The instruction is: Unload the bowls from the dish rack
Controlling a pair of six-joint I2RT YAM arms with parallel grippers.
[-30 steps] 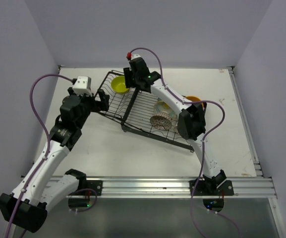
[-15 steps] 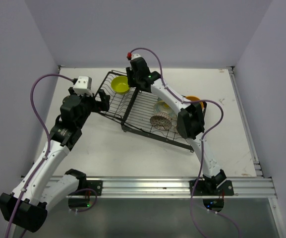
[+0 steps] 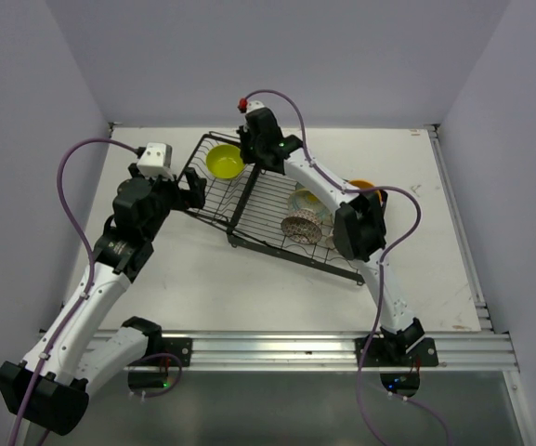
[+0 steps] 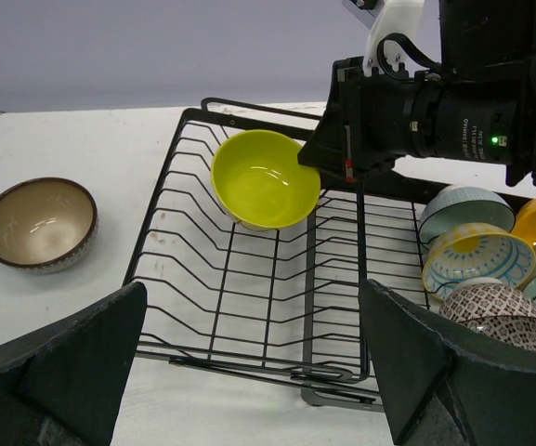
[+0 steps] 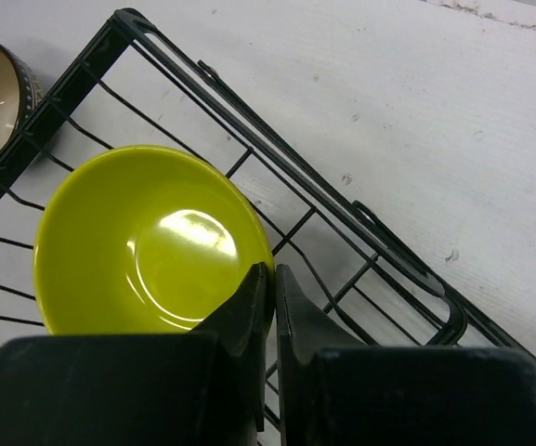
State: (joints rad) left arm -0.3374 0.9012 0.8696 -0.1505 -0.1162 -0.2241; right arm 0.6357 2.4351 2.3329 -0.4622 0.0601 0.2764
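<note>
Top external view: we see the left gripper (image 3: 193, 190) at the rack's (image 3: 241, 206) left edge, jaws spread wide and holding nothing. In the left wrist view a brown bowl (image 4: 37, 223) stands on the table (image 4: 82, 139), left of the rack. The yellow bowl (image 3: 224, 161) sits in the rack's left section, far side. The right gripper (image 3: 247, 156) is clenched on its right rim. More bowls (image 3: 303, 216) crowd the right section.

Robotics lab test cell: bare white table (image 3: 249, 288), plain lavender walls (image 3: 277, 56) left, right and far, aluminium mounting rail (image 3: 277, 348) along near edge.
</note>
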